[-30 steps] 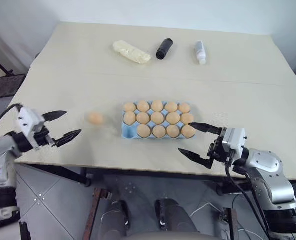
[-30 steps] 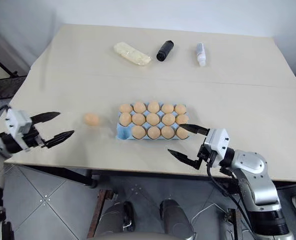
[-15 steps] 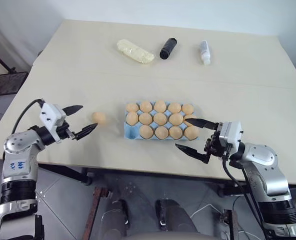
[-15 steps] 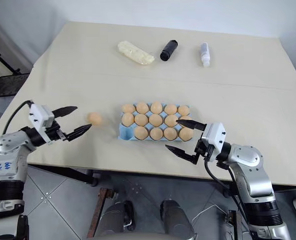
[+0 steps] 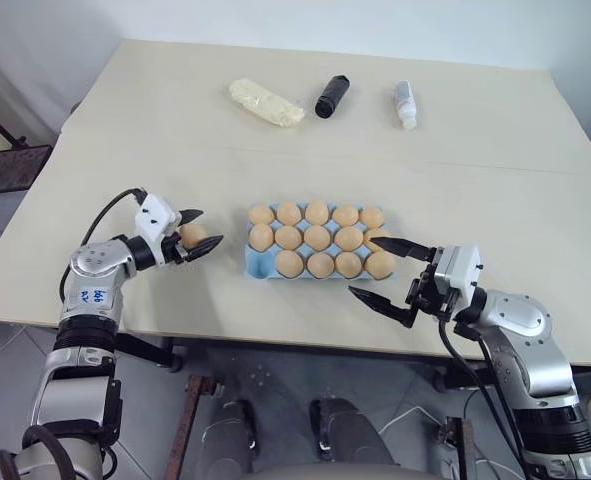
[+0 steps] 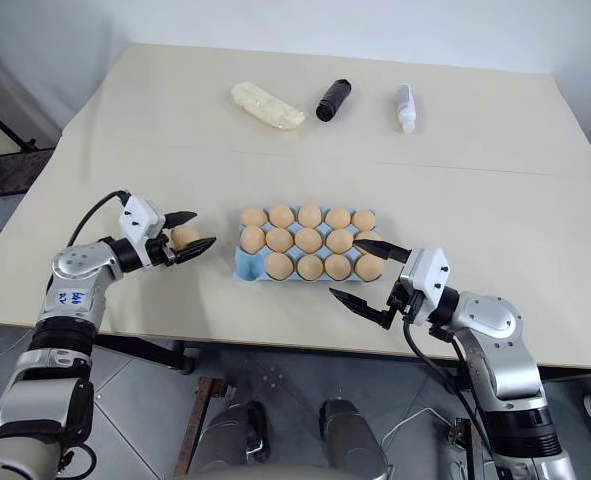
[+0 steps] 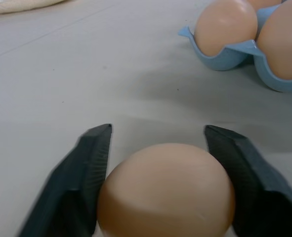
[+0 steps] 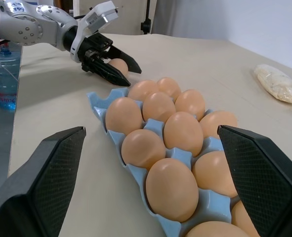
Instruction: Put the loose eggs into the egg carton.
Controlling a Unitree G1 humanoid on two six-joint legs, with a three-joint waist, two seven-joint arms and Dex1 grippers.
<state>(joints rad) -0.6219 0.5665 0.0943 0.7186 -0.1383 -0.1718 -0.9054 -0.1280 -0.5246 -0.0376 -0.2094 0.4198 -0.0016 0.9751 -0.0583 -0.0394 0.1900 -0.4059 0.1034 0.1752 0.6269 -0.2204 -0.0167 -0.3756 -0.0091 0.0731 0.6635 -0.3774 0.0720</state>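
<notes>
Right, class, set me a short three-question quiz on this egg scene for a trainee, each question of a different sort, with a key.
1. True or false: the loose egg lies between the fingers of the left gripper.
2. How many cups of the egg carton have no egg? A) none B) one C) three
3. Which three things lie at the far side of the table?

Key
1. True. The wrist view shows the egg between the two black fingers.
2. B. The near corner cup on the robot's left has no egg.
3. A pale yellow lumpy oblong, a black cylinder and a small white bottle.
</notes>
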